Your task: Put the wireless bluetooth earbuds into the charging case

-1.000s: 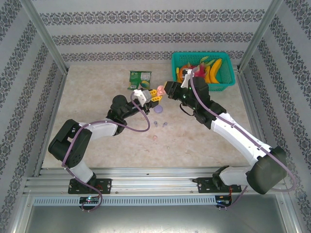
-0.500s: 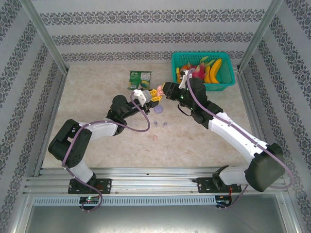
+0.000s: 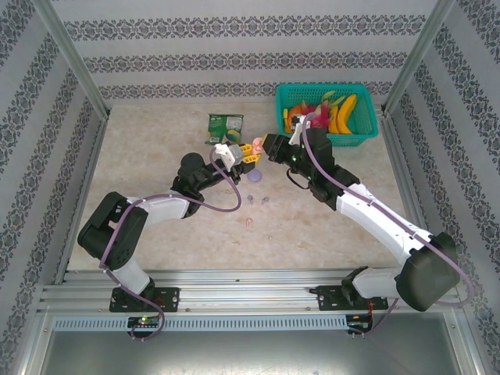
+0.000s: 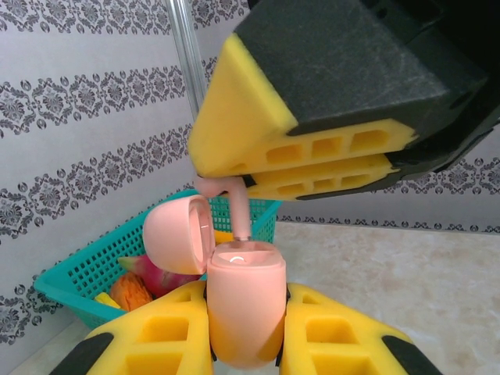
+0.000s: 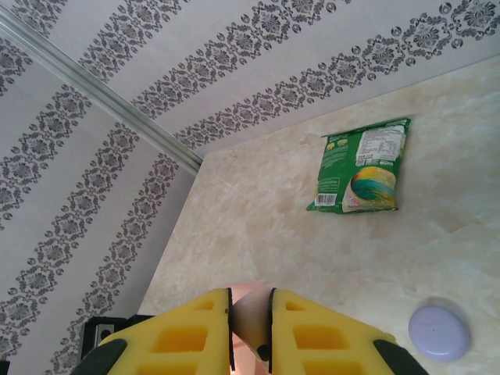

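Note:
My left gripper [image 4: 244,312] is shut on the pink charging case [image 4: 244,301], held upright with its lid [image 4: 178,234] swung open to the left. My right gripper [image 5: 250,301] is shut on a pale pink earbud [image 5: 251,312]. In the left wrist view its yellow fingers [image 4: 312,148] hang just above the case, and the earbud's stem [image 4: 240,209] points down and touches the case's open top. In the top view both grippers meet at mid-table [image 3: 258,148]. Two lilac earbuds [image 3: 251,200] [image 3: 266,200] and another pink earbud [image 3: 250,223] lie loose on the table.
A round lilac case [image 3: 255,177] lies closed just below the grippers. A green snack bag [image 3: 225,127] lies behind the left gripper. A teal basket [image 3: 367,133] of toy fruit stands at the back right. Metal frame posts and patterned walls enclose the table.
The right gripper has hardly moved with the pink earbud, staying over the open case. The left gripper and the case have not moved.

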